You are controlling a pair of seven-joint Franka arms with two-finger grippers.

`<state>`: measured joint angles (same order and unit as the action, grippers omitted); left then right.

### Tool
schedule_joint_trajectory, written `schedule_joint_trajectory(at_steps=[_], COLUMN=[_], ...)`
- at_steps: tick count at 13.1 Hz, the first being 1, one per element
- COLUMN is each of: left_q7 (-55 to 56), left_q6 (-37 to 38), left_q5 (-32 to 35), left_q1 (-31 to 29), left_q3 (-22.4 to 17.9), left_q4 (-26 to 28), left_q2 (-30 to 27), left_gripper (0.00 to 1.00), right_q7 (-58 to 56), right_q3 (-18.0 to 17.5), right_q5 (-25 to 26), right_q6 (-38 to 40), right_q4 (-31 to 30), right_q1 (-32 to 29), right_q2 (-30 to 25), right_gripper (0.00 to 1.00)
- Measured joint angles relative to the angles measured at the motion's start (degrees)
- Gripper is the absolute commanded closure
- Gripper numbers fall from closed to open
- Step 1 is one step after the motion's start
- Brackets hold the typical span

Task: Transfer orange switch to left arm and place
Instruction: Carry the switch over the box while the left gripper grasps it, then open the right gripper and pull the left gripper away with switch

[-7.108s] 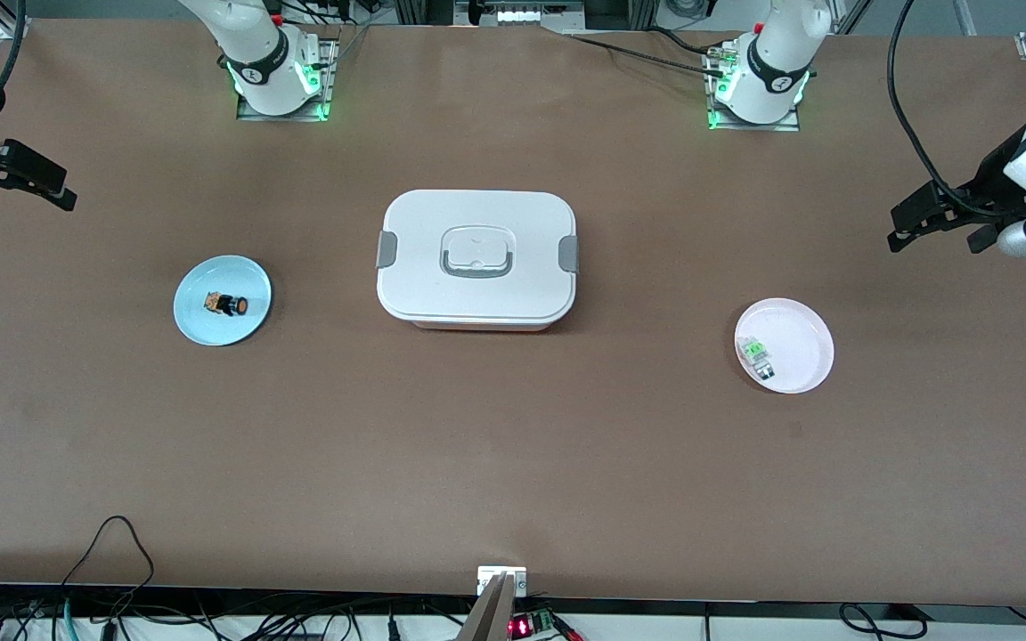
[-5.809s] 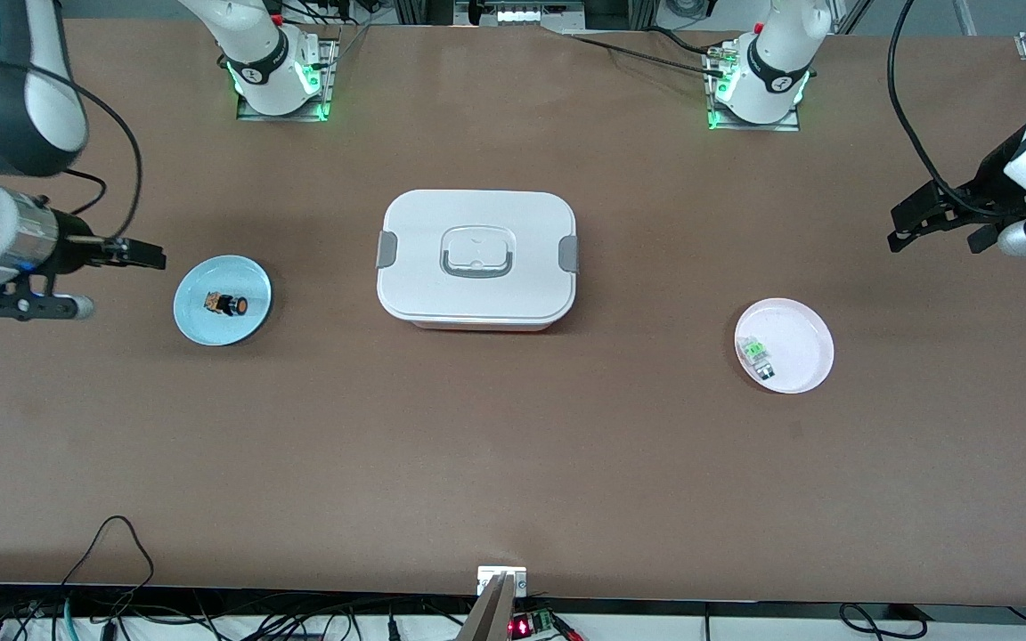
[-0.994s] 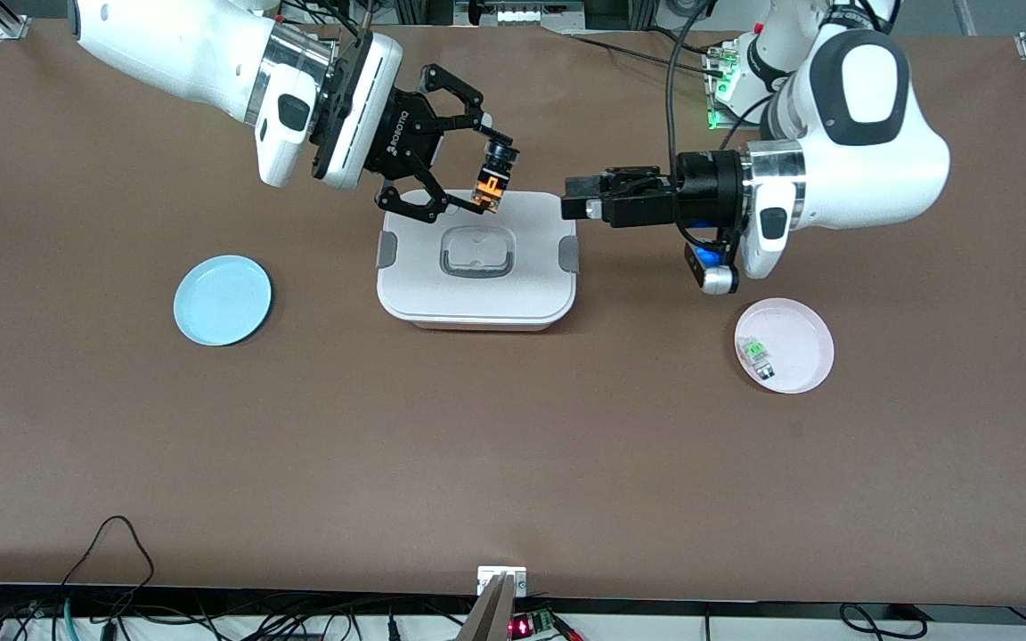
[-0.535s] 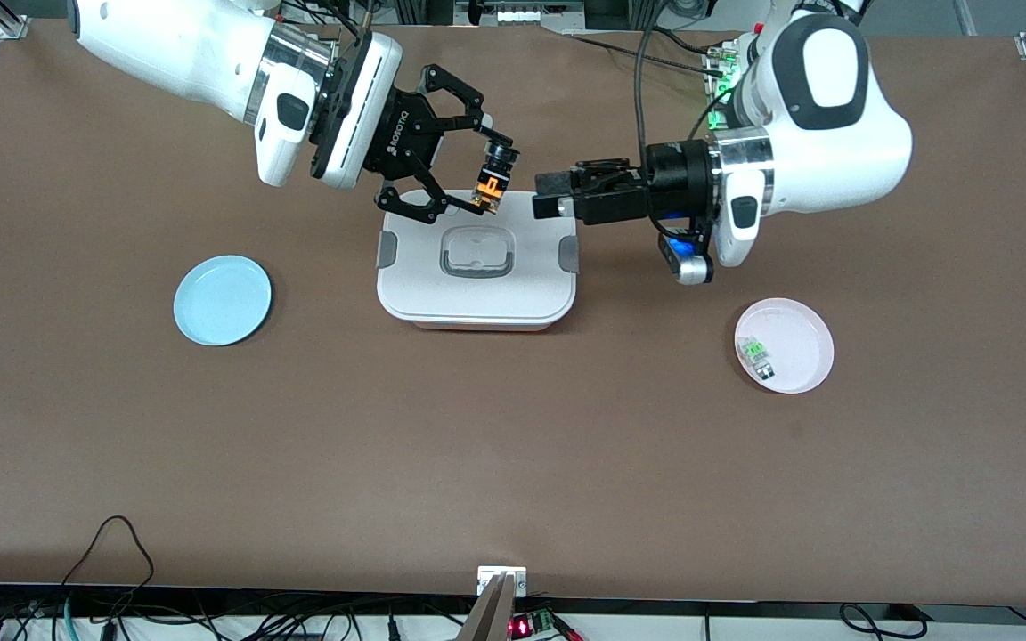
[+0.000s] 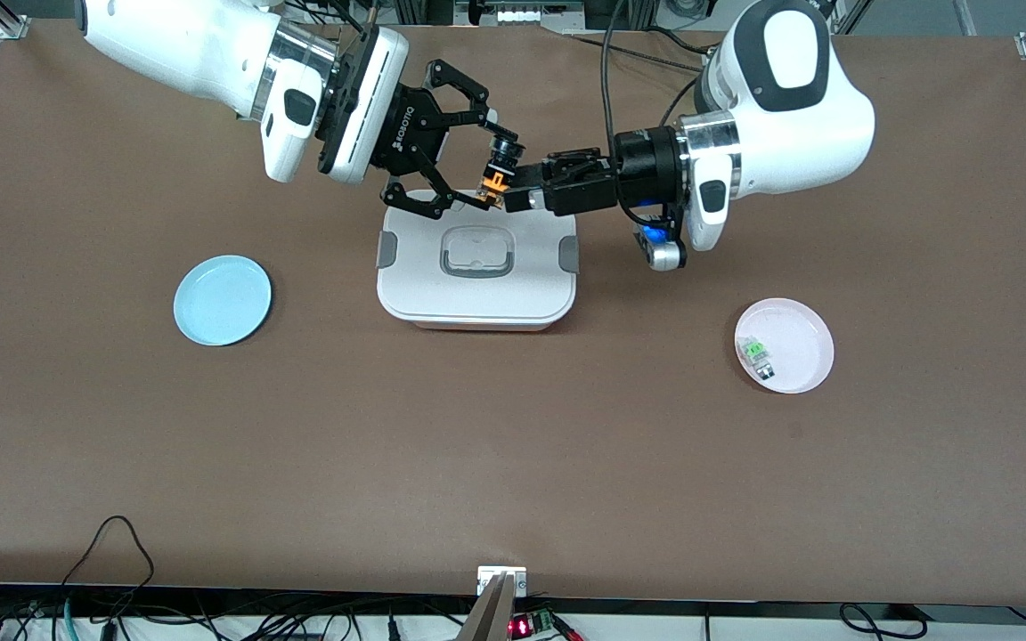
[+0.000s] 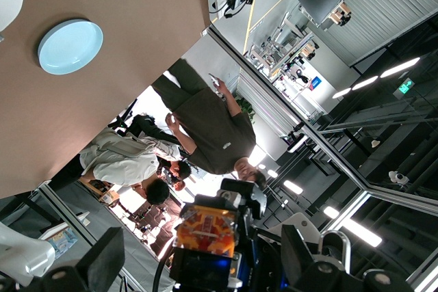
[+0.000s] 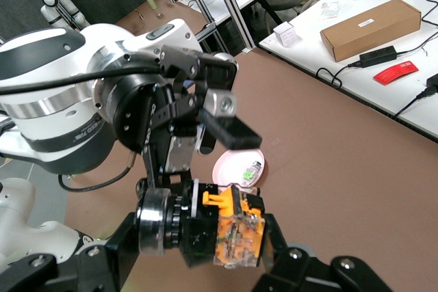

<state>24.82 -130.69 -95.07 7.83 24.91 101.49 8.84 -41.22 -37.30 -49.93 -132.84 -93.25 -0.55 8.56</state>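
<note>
My right gripper [image 5: 488, 181] is shut on the orange switch [image 5: 495, 174] and holds it in the air over the edge of the white box [image 5: 476, 298] that lies toward the robots' bases. In the right wrist view the switch [image 7: 222, 234] sits between my right gripper's fingers [image 7: 284, 254]. My left gripper [image 5: 518, 189] is open and level with the switch. In the left wrist view the switch's orange end [image 6: 207, 229] lies between its two spread fingers [image 6: 102, 264], which stand clear of it on either side.
A bare blue plate [image 5: 222, 300] lies toward the right arm's end of the table. A pink plate [image 5: 805, 338] with a small green-and-clear switch [image 5: 755, 353] lies toward the left arm's end. Cables hang at the table edge nearest the front camera.
My right gripper took the orange switch off the blue plate and brought it over the box. In the last second my left gripper has moved in until its fingers flank the switch.
</note>
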Motion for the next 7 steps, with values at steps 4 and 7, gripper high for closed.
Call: schedule_joint_trajectory(at_steps=[4, 7], left_q7=[0.1, 0.2], left_q6=[-0.2, -0.3], left_q5=[0.0, -0.1], left_q1=[0.2, 0.1], left_q3=[0.2, 0.2], left_q4=[0.0, -0.1], left_q2=[0.0, 0.0], left_gripper=[0.39, 0.92], right_q7=[0.0, 0.0], right_q3=[0.0, 0.0], right_q5=[0.0, 0.0], right_q6=[0.0, 0.0], right_q4=[0.0, -0.1], right_q1=[0.0, 0.0], right_q2=[0.0, 0.0], right_gripper=[1.0, 1.0])
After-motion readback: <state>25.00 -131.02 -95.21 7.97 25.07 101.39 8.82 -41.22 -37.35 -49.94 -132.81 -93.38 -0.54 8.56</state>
